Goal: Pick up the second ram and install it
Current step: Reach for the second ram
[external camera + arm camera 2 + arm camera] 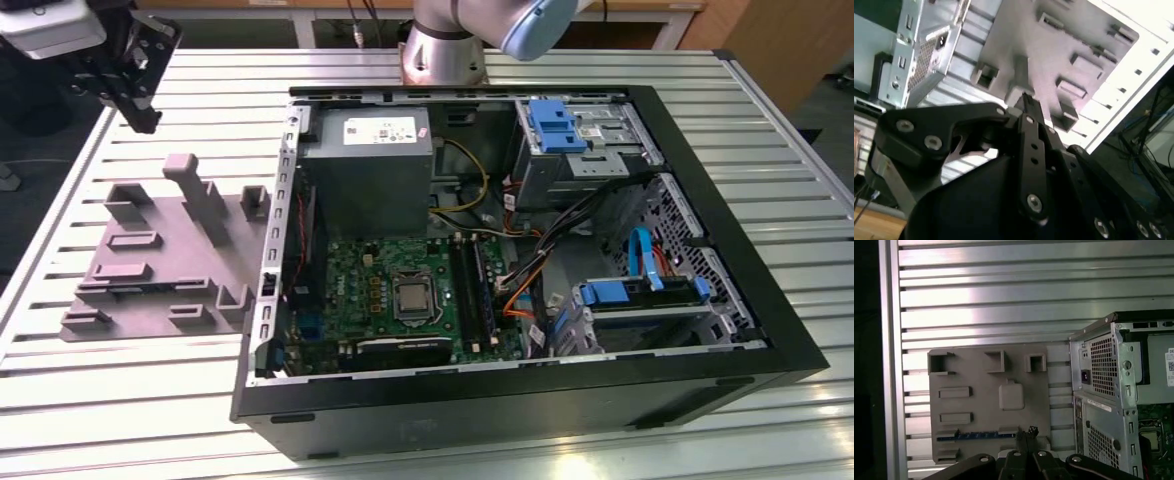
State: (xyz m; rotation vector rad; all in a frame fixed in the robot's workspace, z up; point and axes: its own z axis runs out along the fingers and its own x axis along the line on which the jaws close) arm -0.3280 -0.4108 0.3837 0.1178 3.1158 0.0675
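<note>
The ribbed metal table (134, 400) carries a grey holder (187, 250), with an open computer case (534, 400) just beside the holder. The second ram (976, 436) lies in a holder slot. The gripper (139, 120) hangs above the holder, closed and holding nothing.

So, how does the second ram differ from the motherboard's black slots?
Colour: the second ram is blue, the black slots are black. Place: the second ram rests in the grey tray on the table; the black slots sit inside the case. Both are long and narrow.
</note>
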